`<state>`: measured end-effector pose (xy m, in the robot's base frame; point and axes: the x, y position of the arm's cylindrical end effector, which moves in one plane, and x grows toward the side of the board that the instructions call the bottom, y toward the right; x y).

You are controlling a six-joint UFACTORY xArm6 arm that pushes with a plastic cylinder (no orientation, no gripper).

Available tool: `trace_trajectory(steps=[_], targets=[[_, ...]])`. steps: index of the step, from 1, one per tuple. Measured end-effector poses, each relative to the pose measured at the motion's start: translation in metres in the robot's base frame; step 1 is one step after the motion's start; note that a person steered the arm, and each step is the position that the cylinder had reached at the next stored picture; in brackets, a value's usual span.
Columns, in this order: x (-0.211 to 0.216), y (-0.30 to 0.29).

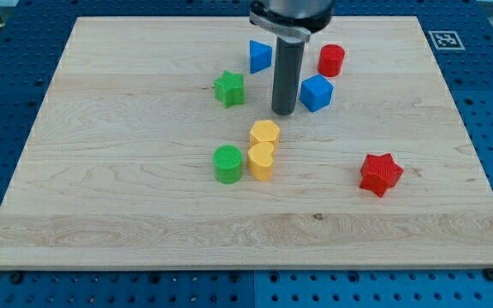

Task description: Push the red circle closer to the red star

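Observation:
The red circle [331,60] is a short red cylinder near the view's top, right of centre. The red star [380,174] lies lower and to the right, well apart from it. My tip [283,113] stands on the board left of and below the red circle, just left of the blue cube [316,92], with a small gap between them. The tip touches no block.
A blue triangle [259,56] lies left of the rod's upper part. A green star [228,88] lies to the tip's left. A yellow hexagon [265,133], a yellow heart [261,161] and a green circle [227,163] cluster below the tip. The wooden board [101,197] ends at blue perforated table.

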<state>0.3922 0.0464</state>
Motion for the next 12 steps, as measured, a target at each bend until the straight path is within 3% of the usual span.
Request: trace_trajectory(steps=[4,9,12], targets=[[-0.097,0.043],[-0.118,0.095],[-0.075,0.095]])
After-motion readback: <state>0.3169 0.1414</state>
